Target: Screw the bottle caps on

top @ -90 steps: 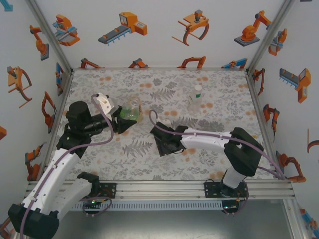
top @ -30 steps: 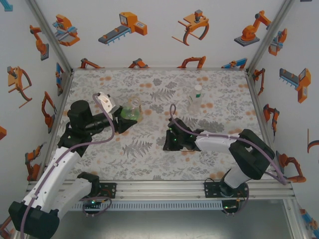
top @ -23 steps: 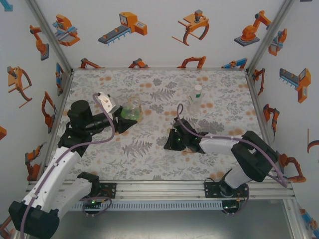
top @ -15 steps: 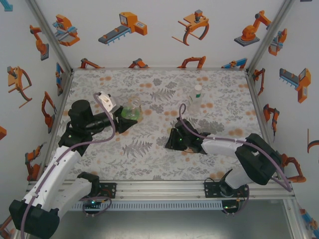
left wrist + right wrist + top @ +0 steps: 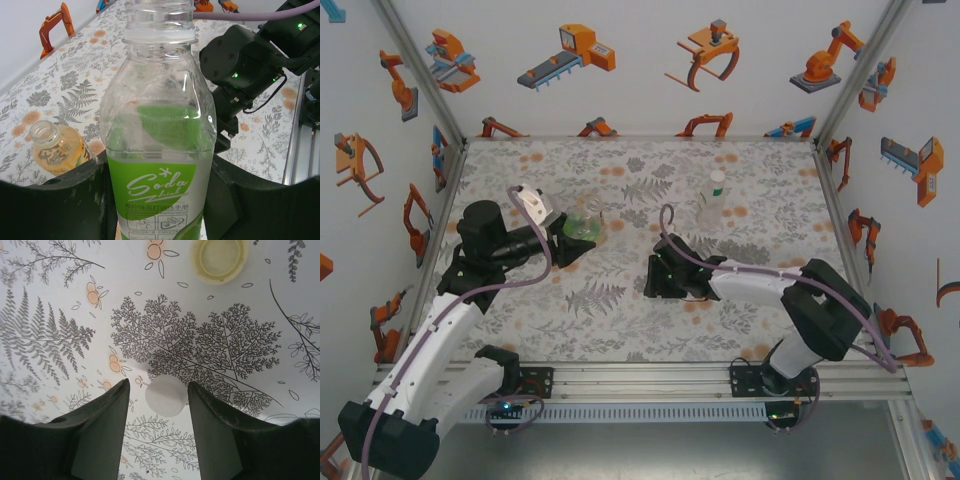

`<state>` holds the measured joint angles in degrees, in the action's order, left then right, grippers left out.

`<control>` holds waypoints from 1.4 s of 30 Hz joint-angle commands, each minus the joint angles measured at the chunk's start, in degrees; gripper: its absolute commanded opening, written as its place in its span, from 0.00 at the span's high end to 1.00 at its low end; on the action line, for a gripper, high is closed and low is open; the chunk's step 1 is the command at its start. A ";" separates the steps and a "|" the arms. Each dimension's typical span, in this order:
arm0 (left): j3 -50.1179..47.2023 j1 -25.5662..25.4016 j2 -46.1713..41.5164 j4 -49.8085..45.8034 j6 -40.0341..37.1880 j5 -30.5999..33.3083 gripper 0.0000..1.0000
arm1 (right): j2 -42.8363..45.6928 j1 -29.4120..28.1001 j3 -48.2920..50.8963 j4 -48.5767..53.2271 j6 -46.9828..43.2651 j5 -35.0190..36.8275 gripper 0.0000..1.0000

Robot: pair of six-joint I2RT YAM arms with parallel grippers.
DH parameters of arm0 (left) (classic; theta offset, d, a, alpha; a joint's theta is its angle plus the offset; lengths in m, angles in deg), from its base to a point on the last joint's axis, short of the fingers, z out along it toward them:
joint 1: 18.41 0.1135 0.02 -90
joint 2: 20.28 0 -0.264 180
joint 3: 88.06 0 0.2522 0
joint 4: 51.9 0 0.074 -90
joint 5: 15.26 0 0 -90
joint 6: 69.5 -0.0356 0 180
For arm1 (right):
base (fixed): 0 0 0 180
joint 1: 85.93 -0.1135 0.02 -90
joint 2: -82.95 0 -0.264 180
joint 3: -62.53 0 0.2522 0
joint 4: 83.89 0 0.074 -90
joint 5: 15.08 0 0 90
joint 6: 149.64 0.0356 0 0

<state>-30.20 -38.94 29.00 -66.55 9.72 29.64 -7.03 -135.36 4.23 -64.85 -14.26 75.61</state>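
Note:
My left gripper (image 5: pixel 159 197) is shut on a clear bottle (image 5: pixel 159 125) with a green "Soda drink" label, held upright, its threaded neck bare. From above, that green-tinted bottle (image 5: pixel 583 222) stands at the left gripper (image 5: pixel 570 240). An open amber bottle (image 5: pixel 54 150) stands just behind it. A slim bottle (image 5: pixel 714 202) stands at the back right. My right gripper (image 5: pixel 159 385) is open, pointing down at the table. A whitish cap (image 5: pixel 165 396) lies flat between its fingers, touching neither. A pale yellow cap (image 5: pixel 220 257) lies open side up further ahead. The top view has the right gripper (image 5: pixel 657 275) at mid-table.
The floral table cover (image 5: pixel 640 170) runs to white walls at the back and both sides. The aluminium rail (image 5: pixel 640 378) with both arm bases lines the near edge. The right arm's dark wrist (image 5: pixel 245 65) sits close beside the held bottle.
The right gripper has shifted a little to the left over the table and its jaws have stayed open. The left arm and its bottle have not moved.

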 commanded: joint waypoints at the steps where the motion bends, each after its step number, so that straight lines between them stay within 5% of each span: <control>1: -0.06 0.41 -0.15 0.89 0.31 -1.76 0.91 | -4.13 -2.30 -1.64 13.20 -3.21 5.95 0.50; 17: 0.02 0.43 0.16 0.89 0.28 -1.75 0.91 | -10.78 -7.87 -11.59 24.23 -6.63 11.97 0.54; 42: 0.02 0.48 -0.05 0.97 0.50 -1.79 0.91 | -11.01 -8.14 -11.94 20.56 -8.00 11.62 0.57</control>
<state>-30.20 -38.92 29.15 -66.55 9.72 29.64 -15.64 -143.03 -8.79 -46.62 -20.95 87.65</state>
